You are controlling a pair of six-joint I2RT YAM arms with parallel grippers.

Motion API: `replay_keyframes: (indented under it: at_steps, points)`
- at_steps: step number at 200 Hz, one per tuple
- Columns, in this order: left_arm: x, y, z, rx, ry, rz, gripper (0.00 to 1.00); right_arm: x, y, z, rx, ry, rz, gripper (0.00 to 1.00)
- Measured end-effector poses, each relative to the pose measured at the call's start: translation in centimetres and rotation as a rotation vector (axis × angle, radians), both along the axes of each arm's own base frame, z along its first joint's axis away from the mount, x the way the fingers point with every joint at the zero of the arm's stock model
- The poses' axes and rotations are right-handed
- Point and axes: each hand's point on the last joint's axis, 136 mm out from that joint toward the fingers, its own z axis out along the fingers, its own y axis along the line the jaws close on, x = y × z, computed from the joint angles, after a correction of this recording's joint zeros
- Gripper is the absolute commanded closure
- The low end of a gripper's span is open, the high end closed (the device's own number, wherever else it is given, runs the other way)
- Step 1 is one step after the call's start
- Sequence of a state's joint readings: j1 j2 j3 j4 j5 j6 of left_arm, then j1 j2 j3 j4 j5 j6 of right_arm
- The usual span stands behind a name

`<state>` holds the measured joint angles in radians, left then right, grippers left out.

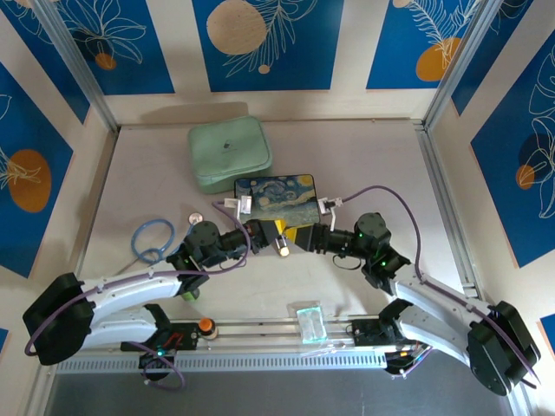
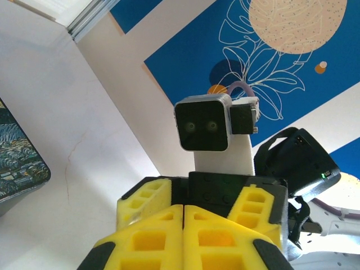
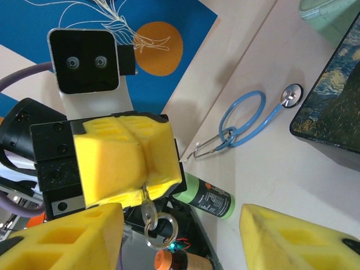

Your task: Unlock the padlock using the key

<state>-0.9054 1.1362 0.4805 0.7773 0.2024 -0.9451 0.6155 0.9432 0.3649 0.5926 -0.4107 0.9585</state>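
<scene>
Pale tabletop (image 3: 270, 169), left pincer (image 3: 140, 163) pinching key (image 3: 147, 208), ring (image 3: 162, 230) dangling below.

You have two grippers, a left gripper (image 1: 279, 236) and a right gripper (image 1: 300, 236), one key (image 3: 147, 209), one starry-night box (image 1: 277, 195), one mint-green pouch (image 1: 230, 152), one blue stethoscope (image 1: 153, 238), one green labelled tube (image 3: 209, 198) and one clear plastic bag (image 1: 310, 322).

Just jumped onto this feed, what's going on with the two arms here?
The arms meet tip to tip just in front of the starry-night box. The left tool is shut, pinching what looks like the key, whose ring dangles below. The right tool is open and not closed on anything, its fingers spread to either side of the left tool's tips. It reads as a handover or regrip of the key, though that is a guess.
</scene>
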Motion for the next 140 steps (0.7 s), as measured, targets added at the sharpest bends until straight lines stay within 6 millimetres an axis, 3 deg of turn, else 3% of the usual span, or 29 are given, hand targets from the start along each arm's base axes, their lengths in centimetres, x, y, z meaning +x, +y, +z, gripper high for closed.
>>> replay_keyframes:
  at_steps: [111,140]
  points:
    - [-0.2,0.2,0.2,0.005,0.003,0.000,1.00,-1.4,1.3,0.9,0.042,-0.022,0.096,0.73]
    - [-0.2,0.2,0.1,0.007,0.005,0.000,1.00,-1.3,1.4,0.5,0.035,-0.007,0.099,0.74]
